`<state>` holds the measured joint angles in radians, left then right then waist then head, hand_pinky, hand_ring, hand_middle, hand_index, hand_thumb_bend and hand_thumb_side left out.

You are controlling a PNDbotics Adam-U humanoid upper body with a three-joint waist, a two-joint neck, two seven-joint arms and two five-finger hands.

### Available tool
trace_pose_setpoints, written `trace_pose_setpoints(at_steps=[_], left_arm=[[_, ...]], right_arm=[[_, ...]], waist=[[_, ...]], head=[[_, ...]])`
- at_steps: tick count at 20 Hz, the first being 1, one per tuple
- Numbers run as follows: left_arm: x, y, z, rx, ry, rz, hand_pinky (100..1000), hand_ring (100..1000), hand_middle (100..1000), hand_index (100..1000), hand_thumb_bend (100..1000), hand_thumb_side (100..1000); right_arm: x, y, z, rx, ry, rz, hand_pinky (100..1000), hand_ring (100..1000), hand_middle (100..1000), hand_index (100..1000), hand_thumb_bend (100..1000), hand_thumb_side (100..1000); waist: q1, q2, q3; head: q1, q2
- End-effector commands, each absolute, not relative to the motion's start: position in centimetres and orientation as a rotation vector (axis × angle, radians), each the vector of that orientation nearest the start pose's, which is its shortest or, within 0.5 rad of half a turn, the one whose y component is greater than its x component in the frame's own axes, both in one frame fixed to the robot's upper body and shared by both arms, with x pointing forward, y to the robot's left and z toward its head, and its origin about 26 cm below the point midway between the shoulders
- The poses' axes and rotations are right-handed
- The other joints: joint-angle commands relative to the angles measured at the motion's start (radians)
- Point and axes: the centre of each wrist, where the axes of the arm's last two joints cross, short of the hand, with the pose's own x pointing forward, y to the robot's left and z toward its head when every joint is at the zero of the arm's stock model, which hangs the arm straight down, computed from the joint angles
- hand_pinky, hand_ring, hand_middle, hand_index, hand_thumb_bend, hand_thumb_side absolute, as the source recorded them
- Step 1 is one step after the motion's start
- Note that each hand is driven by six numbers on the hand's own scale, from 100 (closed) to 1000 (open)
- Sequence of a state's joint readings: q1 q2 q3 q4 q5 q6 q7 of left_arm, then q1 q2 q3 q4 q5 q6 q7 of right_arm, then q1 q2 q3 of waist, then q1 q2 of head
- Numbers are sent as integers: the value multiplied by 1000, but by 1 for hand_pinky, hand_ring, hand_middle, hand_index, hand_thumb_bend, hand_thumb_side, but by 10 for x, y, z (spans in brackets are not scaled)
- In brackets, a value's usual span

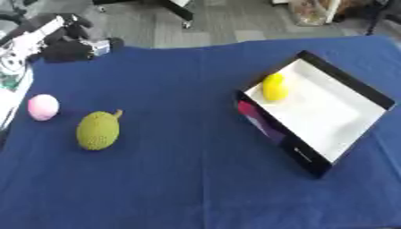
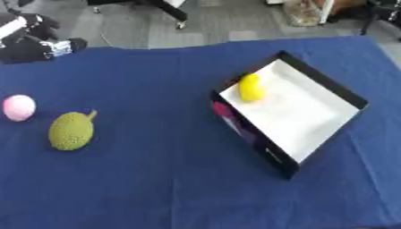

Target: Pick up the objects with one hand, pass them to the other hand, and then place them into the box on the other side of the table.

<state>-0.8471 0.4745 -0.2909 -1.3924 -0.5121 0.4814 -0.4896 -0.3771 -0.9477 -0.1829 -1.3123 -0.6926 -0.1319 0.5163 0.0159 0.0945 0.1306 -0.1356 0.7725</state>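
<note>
Robot hand (image 1: 66,42) on the left hangs at the far left edge of the blue surface (image 1: 188,179); its fingers cannot be made out. Nearby lie a pink ball (image 1: 43,107) and green knobbly fruit (image 1: 98,130). Well apart, the box (image 1: 356,87) holds a yellow object (image 1: 274,87).

The left hand (image 1: 69,47) shows at about ten o'clock in the left eye view, a dark, mostly black mass. Its arm (image 1: 27,39) (pale silver-white along the top, black beneath) runs from the hand down to the left edge. The hand's pose cannot be made out.
</note>
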Motion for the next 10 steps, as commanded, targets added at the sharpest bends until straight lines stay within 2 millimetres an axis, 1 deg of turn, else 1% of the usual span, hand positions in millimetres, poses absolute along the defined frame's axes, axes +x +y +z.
trace_pose_setpoints(at_steps=[1, 3, 4, 6, 7, 9, 10], left_arm=[[434, 240, 258, 675, -1295, -1084, 879, 866, 736, 877, 665, 618], [442, 251, 258, 711, -1236, -1082, 881, 868, 741, 872, 676, 554], [445, 256, 258, 726, -1208, -1084, 881, 868, 743, 869, 671, 506], [450, 264, 259, 750, -1159, -1090, 881, 868, 745, 862, 656, 445], [452, 267, 259, 761, -1133, -1090, 880, 868, 748, 859, 643, 382], [456, 275, 259, 779, -1087, -1085, 879, 868, 749, 857, 640, 358], [458, 278, 259, 779, -1063, -1083, 880, 868, 750, 858, 642, 364]], right_arm=[[322, -508, 259, -62, -1957, 522, 1000, 1000, 1000, 1000, 100, 516], [321, -509, 259, -67, -1958, 522, 1000, 1000, 1000, 1000, 100, 514], [321, -509, 259, -70, -1959, 523, 1000, 1000, 1000, 1000, 100, 514], [321, -509, 259, -75, -1961, 524, 1000, 1000, 1000, 1000, 100, 515], [321, -509, 259, -77, -1962, 526, 1000, 1000, 1000, 1000, 100, 515], [320, -508, 259, -83, -1964, 530, 1000, 1000, 1000, 1000, 100, 515], [320, -508, 259, -87, -1964, 530, 1000, 1000, 1000, 1000, 100, 516]], waist=[[10, -22, -3], [9, -20, -4], [9, -18, -5], [8, -14, -6], [7, -11, -8], [7, -4, -14], [7, -1, -17]], head=[[18, -2], [24, -2], [26, -2], [32, -2], [36, -2], [44, -2], [48, -2]])
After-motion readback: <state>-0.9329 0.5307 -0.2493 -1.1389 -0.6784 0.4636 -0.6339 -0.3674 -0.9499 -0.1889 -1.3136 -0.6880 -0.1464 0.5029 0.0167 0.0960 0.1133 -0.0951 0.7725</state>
